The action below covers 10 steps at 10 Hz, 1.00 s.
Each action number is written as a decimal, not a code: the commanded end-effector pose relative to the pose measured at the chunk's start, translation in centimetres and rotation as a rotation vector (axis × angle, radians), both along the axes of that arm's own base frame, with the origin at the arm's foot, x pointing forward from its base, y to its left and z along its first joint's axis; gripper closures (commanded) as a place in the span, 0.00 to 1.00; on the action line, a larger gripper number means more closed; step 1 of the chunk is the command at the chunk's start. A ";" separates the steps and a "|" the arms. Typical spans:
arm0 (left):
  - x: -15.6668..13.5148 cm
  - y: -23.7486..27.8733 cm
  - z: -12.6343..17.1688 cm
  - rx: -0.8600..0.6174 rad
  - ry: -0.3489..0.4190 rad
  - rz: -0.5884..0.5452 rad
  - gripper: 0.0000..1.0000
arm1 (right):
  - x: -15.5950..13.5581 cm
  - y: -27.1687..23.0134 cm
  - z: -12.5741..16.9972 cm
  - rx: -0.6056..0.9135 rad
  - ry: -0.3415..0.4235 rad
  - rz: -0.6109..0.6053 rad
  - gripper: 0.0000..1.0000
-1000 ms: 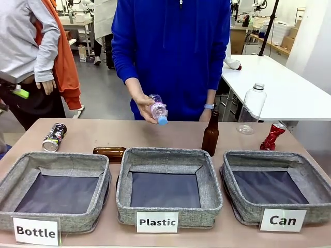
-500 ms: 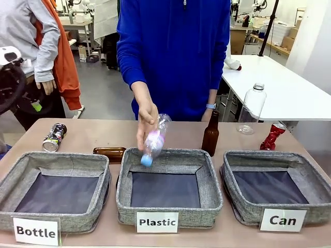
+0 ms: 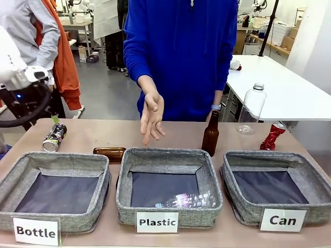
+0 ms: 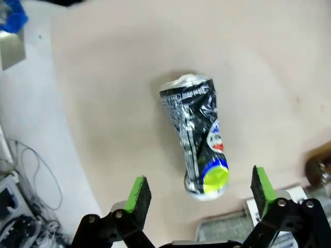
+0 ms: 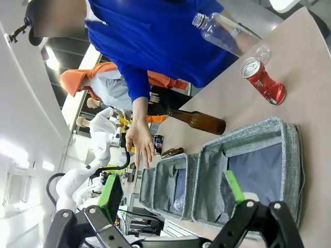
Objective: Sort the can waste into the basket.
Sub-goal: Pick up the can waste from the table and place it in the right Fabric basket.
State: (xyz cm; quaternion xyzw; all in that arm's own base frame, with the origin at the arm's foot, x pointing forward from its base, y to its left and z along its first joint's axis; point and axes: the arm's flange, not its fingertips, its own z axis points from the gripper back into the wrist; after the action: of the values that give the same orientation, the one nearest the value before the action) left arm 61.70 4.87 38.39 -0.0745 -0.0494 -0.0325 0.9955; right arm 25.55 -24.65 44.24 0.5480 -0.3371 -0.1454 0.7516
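Bench: tan top carrying three grey baskets; a workshop with white tables lies beyond.
Dark can: lying at the bench's far left, directly under the left claw.
Red can: upright just behind the Can basket.
Left claw: wide, touching nothing.
Right claw: wide, in the air.
Change: the plastic bottle has left the person's hand and now lies in the Plastic basket; the left arm has come in.

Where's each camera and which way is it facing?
Front: between the arms, facing the person's hand across the table; left arm shows.
Left wrist: looks down past the open left gripper at the dark can.
Right wrist: rolled sideways, past the open right gripper toward the Can basket.
Shared by front, left wrist: dark can.
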 end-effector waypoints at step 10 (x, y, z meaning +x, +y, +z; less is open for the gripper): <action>2.5 -1.6 -6.6 -0.002 0.068 0.045 0.92 | 0.3 -0.2 0.1 -0.001 -0.037 -0.005 0.00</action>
State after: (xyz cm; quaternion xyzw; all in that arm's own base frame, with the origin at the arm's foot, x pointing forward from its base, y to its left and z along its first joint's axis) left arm 64.11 3.43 31.56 -0.0866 -0.0107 -0.0174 0.9960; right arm 25.52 -24.66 44.24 0.5479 -0.3375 -0.1448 0.7516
